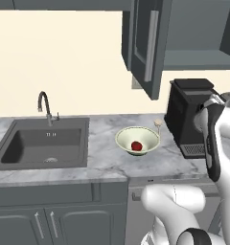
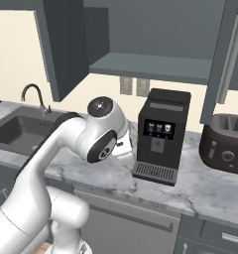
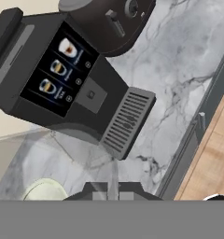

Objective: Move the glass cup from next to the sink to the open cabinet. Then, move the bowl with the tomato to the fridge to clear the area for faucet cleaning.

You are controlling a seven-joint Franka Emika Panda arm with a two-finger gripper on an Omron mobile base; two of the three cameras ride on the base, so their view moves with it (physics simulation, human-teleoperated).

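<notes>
Sitting upright on the grey-white marble counter, the bowl has its wide mouth facing straight up, and the tomato rests in its middle. The bowl stands between the sink on its left and the black coffee machine on its right, apart from both. A small pale object just behind the bowl, near the machine, is too small to identify.

The sink basin is dark, with a round drain, and the faucet rises behind it with its curved spout arching toward the basin. Above the counter hangs the open cabinet, its door swung out with a long silver bar handle; its grey shelf is bare.

The gripper hangs over the counter in front of the coffee machine, fingers closed on the clear glass cup. A dark toaster sits right of the machine. The wall is cream.
</notes>
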